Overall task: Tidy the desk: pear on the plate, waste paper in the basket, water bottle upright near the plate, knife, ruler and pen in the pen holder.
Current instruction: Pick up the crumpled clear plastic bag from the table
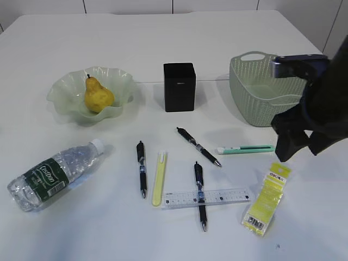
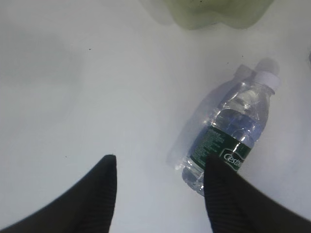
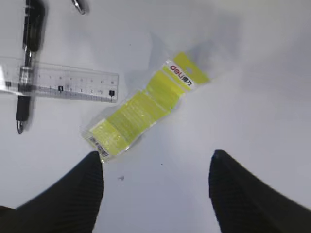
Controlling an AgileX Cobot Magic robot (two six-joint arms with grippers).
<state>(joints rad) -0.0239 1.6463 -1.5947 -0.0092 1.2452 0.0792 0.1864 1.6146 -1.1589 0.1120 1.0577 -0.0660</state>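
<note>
1. The right claw (image 3: 155,167) is hanging open and empty above the paper (image 3: 142,104), its two dark fingers (image 3: 73,194) spread apart. The paper is lying flat on the worktop (image 1: 163,43), at about 5 o'clock from the basket (image 1: 261,89).
2. The left claw (image 2: 160,179) is also standing open and gripping nothing; its right finger is overlapping the base of the bottle (image 2: 228,138) in the wrist view, and I cannot tell whether it is touching.
3. Risk on the right: the paper is thin and flat, so the fingers could be scraping the worktop and sliding over it rather than pinching it. The ruler (image 3: 58,86) is ending just beside the wrapper's lower end, at about 10 o'clock from it, and a wide sweep could be dragging it along.
4. Risk on the left: the bottle is lying on its side at 7 o'clock from the plate (image 1: 65,100), cap pointing toward 1 o'clock. It is round, so an off-centre squeeze could be sending it rolling.
5. Containers: the plate is holding the pear (image 1: 98,97), upright with its stem up. The basket is showing nothing inside. The holder (image 1: 179,87) is standing between plate and basket; its inside is hidden.
6. Waiting loose at 6 o'clock from the holder: three dark pens (image 1: 141,168), one crossing under the ruler, and the green knife (image 1: 244,149).
</note>
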